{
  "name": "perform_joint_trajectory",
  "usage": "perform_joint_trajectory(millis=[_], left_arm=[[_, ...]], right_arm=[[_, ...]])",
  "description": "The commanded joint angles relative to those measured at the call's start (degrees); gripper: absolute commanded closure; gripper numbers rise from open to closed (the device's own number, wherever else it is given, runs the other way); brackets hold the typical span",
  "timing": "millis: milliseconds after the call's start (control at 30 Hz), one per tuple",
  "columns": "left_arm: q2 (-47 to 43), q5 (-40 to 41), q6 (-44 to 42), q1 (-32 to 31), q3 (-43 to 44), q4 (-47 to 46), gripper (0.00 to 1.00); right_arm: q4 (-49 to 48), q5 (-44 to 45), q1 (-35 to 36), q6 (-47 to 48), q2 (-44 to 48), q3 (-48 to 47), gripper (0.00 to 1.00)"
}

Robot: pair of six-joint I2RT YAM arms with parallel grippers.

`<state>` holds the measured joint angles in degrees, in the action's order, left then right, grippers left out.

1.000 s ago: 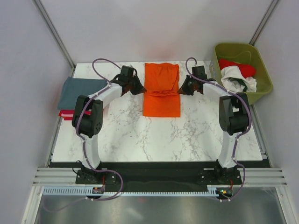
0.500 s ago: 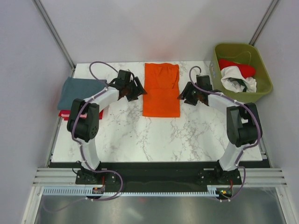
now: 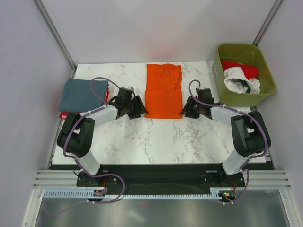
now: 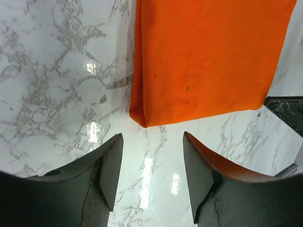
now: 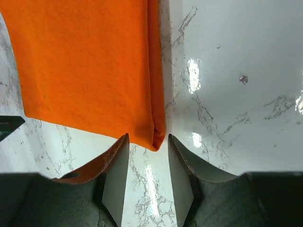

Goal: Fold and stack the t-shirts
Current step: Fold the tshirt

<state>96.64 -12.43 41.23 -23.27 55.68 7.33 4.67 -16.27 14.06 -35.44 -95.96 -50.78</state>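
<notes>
The bright orange t-shirt (image 3: 163,90) lies flat as a long folded strip in the middle of the marble table (image 3: 156,139). My left gripper (image 3: 140,111) is open just off its near left corner. In the left wrist view that corner (image 4: 143,120) lies just ahead of the empty left gripper (image 4: 152,137). My right gripper (image 3: 185,111) is open at the near right corner. In the right wrist view the folded edge (image 5: 156,137) reaches in between its fingertips, and the right gripper (image 5: 148,138) is not closed on it. A grey-blue t-shirt (image 3: 83,93) lies on a red one (image 3: 63,115) at the left edge.
An olive-green bin (image 3: 266,71) stands on the table's right rear corner, with a red shirt (image 3: 241,67) and a white printed shirt (image 3: 241,82) in it. Grey walls close in at the left, rear and right.
Both grippers opened and let go of the orange shirt near its far half. They then moved toward me to its near corners. The bunched fold now lies flat.
</notes>
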Motion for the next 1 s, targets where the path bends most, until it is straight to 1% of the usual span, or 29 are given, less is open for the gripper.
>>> perform_joint_trajectory(millis=[0, 33, 133, 167, 267, 500, 567, 633, 700, 800, 867, 967], left_arm=[[-0.1, -1.5, 0.0, -0.6, -0.7, -4.7, 0.4], [0.3, -1.7, 0.0, -0.7, -1.0, -4.9, 0.41], [0.8, -1.4, 0.1, -0.9, -1.5, -5.3, 0.43], [1.2, -1.4, 0.1, -1.0, -1.7, -5.4, 0.45], [2.1, -1.5, 0.0, -1.0, -1.6, -5.5, 0.49], [2.5, -0.8, -0.1, -1.0, -2.2, -5.4, 0.52], [2.6, -0.7, -0.1, -1.0, -2.3, -5.3, 0.52], [2.9, -0.5, 0.0, -1.1, -2.4, -5.3, 0.52], [3.3, -0.3, 0.1, -1.1, -2.3, -5.4, 0.51], [4.5, -0.3, 0.3, -1.2, -1.6, -5.6, 0.53], [5.5, -0.3, 0.5, -1.2, -1.5, -5.8, 0.57], [5.7, 0.9, 0.9, -1.3, -1.9, -5.7, 0.6]], right_arm=[[-3.0, -0.7, 0.6, 1.4, -0.4, 0.0, 0.55], [-3.1, -0.6, 0.7, 1.5, -0.8, 0.0, 0.55], [-4.0, -0.4, 1.1, 1.4, -2.5, 0.4, 0.61], [-4.2, -0.4, 1.1, 1.3, -3.1, 0.2, 0.66], [-4.2, -0.2, 1.3, 1.3, -3.8, 0.3, 0.68], [-4.2, 0.4, 1.5, 1.4, -3.4, 1.2, 0.67], [-4.2, 0.7, 1.6, 1.5, -3.1, 1.7, 0.6], [-4.2, 1.4, 1.8, 1.5, -2.7, 2.4, 0.56], [-4.2, 1.8, 1.9, 1.9, -2.5, 2.7, 0.55], [-4.1, 2.5, 2.2, 2.0, -2.4, 3.1, 0.58], [-4.2, 2.9, 2.2, 1.9, -2.4, 3.1, 0.59], [-4.2, 4.1, 2.3, 2.0, -1.7, 3.5, 0.6]])
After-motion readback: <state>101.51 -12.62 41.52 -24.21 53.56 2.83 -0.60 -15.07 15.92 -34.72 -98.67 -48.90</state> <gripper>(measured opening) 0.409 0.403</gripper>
